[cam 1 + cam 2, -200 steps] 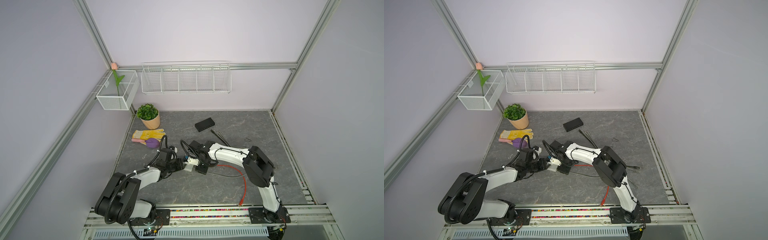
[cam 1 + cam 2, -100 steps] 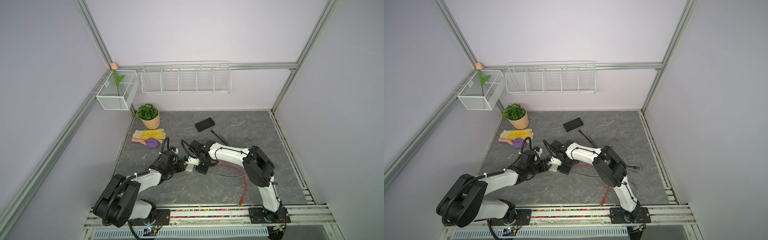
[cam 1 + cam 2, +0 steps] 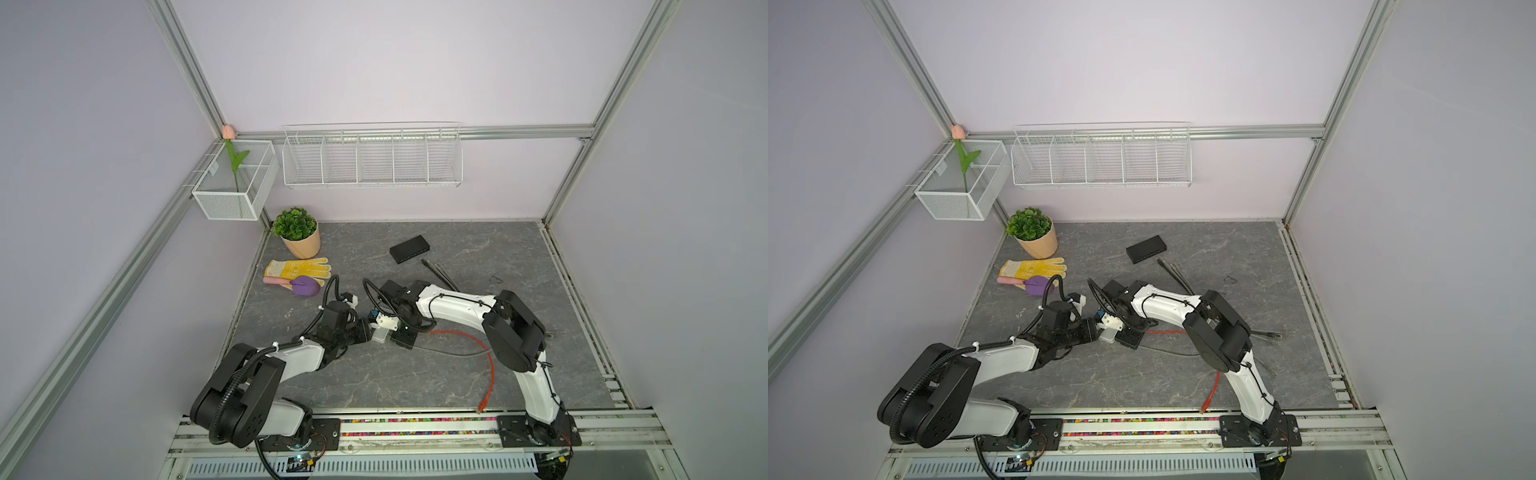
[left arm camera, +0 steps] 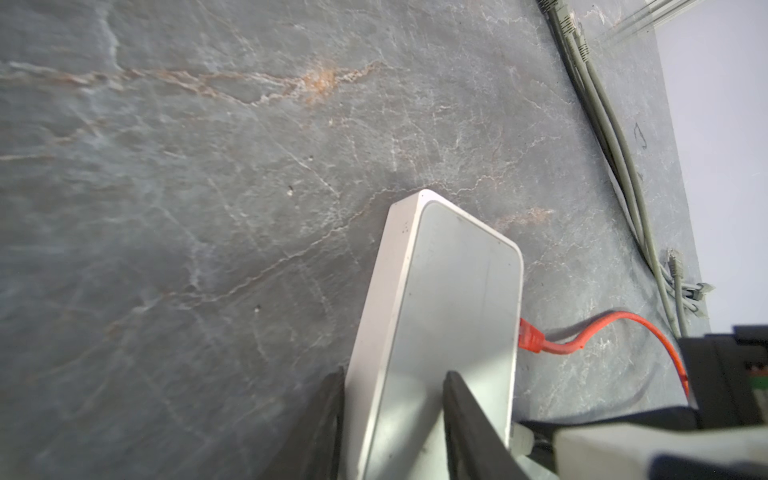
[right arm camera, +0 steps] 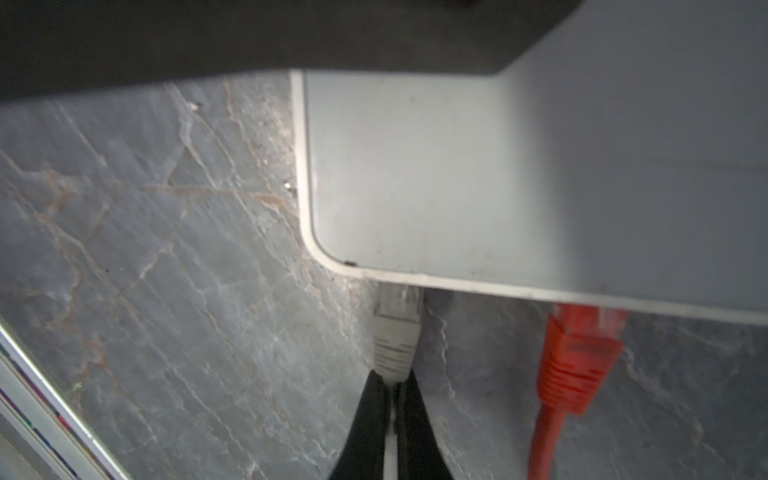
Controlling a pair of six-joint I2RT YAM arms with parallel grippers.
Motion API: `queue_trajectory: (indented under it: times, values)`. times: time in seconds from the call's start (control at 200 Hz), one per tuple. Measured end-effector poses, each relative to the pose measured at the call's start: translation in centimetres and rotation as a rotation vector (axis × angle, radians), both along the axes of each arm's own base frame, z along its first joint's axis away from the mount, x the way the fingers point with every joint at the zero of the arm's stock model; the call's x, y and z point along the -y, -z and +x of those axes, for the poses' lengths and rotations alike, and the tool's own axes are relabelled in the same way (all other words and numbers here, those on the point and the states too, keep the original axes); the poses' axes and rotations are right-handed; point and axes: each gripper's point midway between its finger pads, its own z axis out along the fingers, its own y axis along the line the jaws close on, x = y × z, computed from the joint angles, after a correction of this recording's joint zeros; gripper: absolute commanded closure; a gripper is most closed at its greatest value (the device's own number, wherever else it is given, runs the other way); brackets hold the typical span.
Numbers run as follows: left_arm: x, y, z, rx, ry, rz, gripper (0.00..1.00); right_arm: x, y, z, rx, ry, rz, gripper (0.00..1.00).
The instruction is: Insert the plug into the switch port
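Presently done: red plug (image 5: 577, 357) is seated in the switch (image 4: 449, 299); grey plug (image 5: 395, 332) is aligned, with its tip at the next port.
Remaining: as judged, push the grey plug home until it latches. Depth of entry cannot be told.
State, left jaws: clamped on one end of the switch, near the middle of the worktop (image 4: 208, 208).
State, right jaws: pressed together on the grey plug's boot.
Change from earlier frame: left arm has shifted slightly, and the switch with it.

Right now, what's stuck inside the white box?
A red plug and a grey plug, the grey one gripped by the right claw, reach under the box edge. Its top hides the ports and tips.
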Motion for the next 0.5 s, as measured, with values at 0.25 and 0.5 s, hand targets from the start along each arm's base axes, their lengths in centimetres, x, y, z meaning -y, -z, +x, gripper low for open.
queue_trajectory:
  times: [0.25, 0.5]
  values:
    - [0.09, 0.03, -0.04, 0.020, -0.002, 0.008, 0.63, -0.03, -0.03, 0.12, -0.008, 0.021, 0.006, 0.93]
    - [0.26, 0.05, -0.08, 0.032, -0.004, 0.024, 0.63, -0.13, -0.03, 0.27, -0.012, 0.045, 0.013, 0.93]
